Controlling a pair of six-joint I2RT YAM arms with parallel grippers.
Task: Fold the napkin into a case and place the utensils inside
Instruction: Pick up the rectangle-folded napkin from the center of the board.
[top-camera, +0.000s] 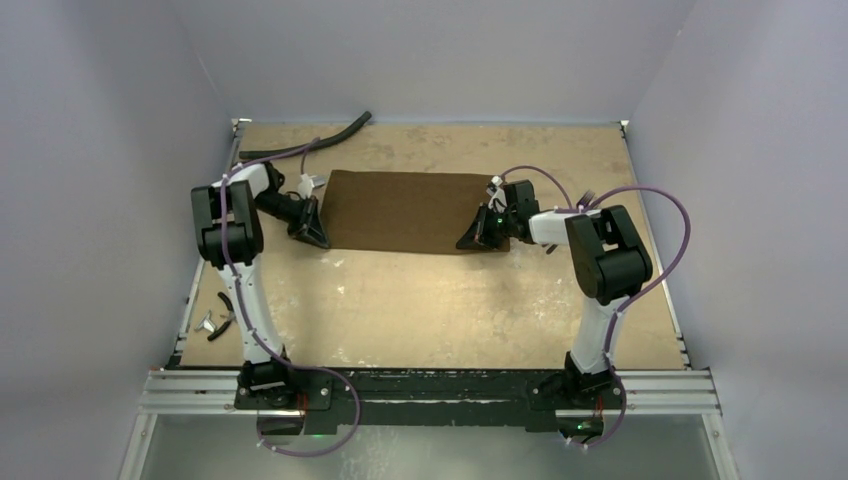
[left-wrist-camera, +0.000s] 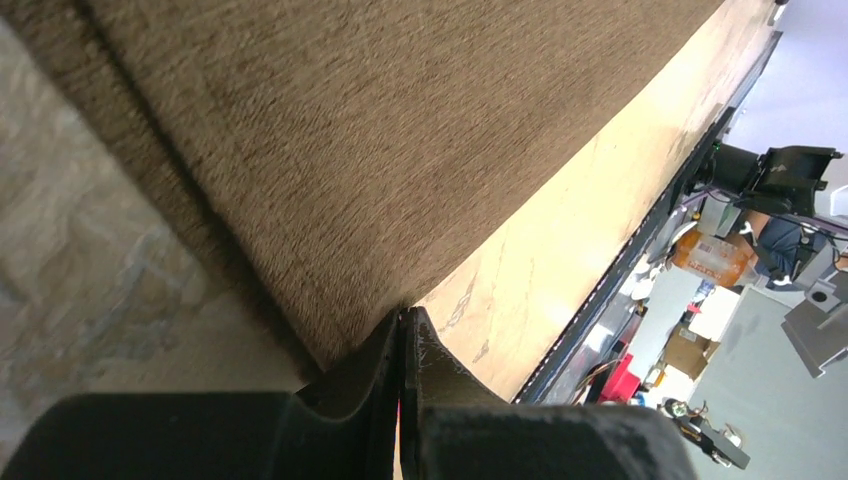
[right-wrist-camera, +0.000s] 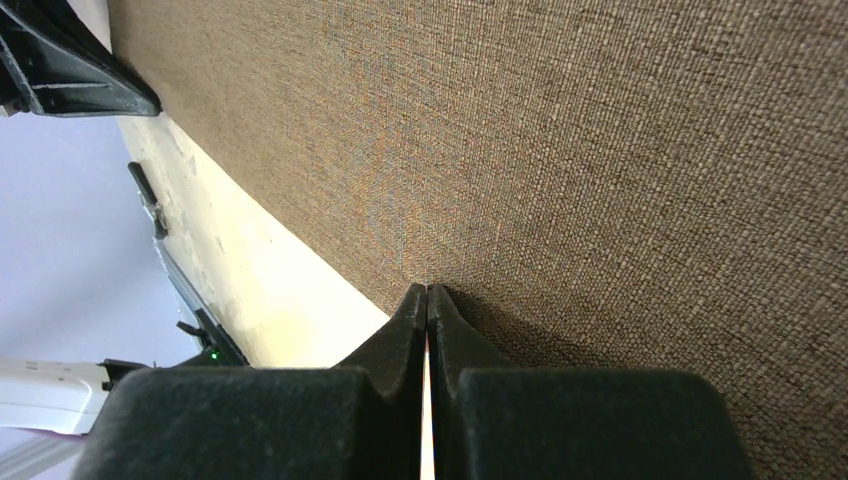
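Napkin (top-camera: 405, 212) flat on tan table (top-camera: 420, 310) — left tool (left-wrist-camera: 403, 330), right tool (right-wrist-camera: 428, 300) clamped on its corners.

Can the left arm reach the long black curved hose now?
Probably not at once: the left end effector is shut on the brown cloth napkin. Once released, the nearby hose looks unobstructed.

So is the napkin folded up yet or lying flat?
Flat: the napkin lies as one wide rectangle, left end effector and right end effector shut on its near corners. Whether it is already doubled over, cannot tell.
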